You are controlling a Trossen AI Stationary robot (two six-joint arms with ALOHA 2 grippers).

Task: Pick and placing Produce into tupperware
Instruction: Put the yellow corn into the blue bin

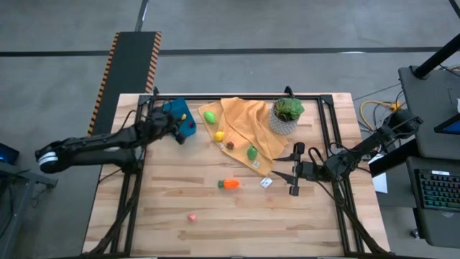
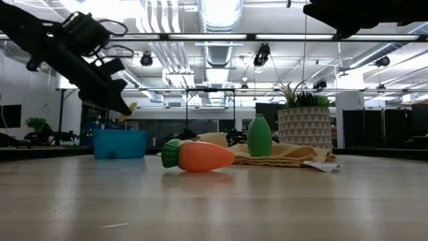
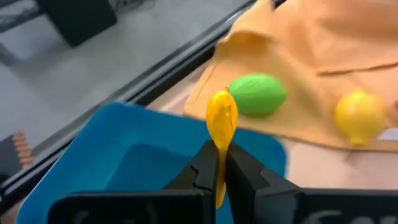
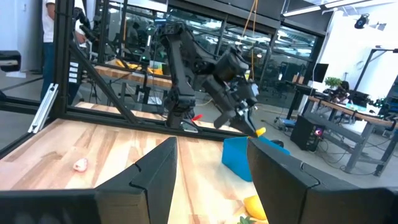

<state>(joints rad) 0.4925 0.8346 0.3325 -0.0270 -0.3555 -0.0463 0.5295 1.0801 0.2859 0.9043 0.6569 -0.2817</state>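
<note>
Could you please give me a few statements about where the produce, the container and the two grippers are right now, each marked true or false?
1. The left gripper is shut on a small yellow piece above the blue container. True.
2. The orange carrot lies on the orange-yellow cloth. False: it lies on the bare wooden table, apart from the cloth.
3. The right gripper is open and holds nothing. True.
4. The potted plant stands at the left edge of the table. False: it stands toward the far right, at the cloth's edge.
5. A small pink piece lies alone on the table, near the front edge. True.
</note>
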